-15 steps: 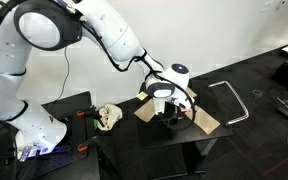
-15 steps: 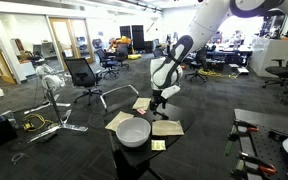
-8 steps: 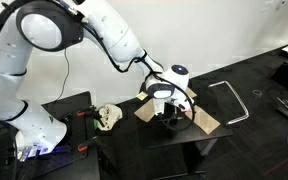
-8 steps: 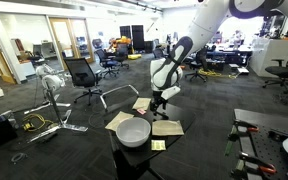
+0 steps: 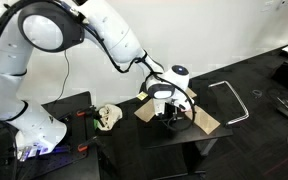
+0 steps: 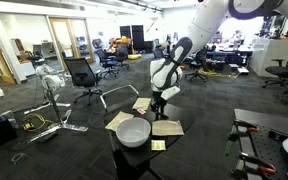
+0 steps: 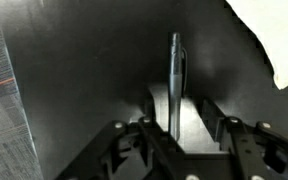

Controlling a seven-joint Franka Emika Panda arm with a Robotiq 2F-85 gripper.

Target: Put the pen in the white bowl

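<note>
In the wrist view the pen, slim and dark with a metal sheen, lies lengthwise on a dark surface. My gripper straddles its near end, jaws partly apart. A gap shows between the pen and the finger on the right. In both exterior views the gripper is down on the small table among flattened cardboard flaps. The white bowl stands on that table, just in front of the gripper as that view shows it. The pen is too small to make out in either exterior view.
Cardboard sheets lie round the bowl. A pale crumpled object sits on the floor by a side table. A bent metal frame lies on the dark floor. Office chairs and a stand are behind.
</note>
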